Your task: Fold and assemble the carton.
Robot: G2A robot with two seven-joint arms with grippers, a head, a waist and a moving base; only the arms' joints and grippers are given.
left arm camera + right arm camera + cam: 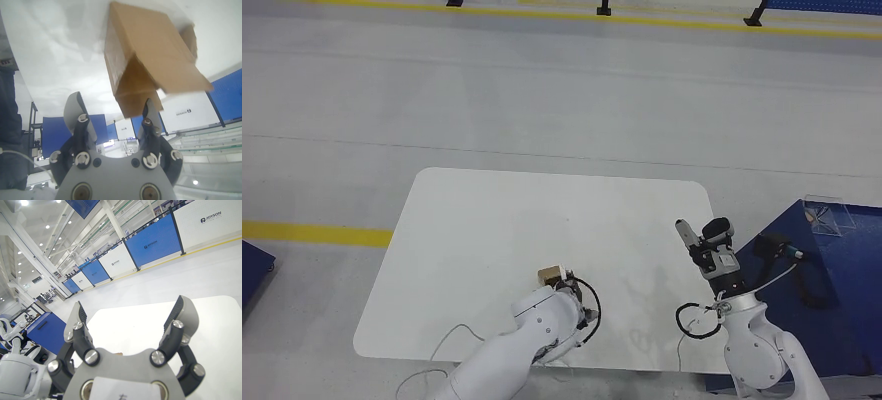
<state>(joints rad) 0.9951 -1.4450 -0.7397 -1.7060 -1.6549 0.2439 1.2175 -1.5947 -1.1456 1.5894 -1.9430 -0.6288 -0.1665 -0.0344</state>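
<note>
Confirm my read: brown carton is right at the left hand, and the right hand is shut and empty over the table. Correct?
One error. The right hand is open, not shut: the right wrist view shows it spread wide with nothing in it, over the table. The rest holds: the brown carton is right at the left hand.

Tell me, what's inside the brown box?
The box is open at one end, under a flap sticking out. Only plain brown cardboard shows there. Deeper inside is dark and covered by the box's own walls, so I can't tell if anything is in it.
</note>
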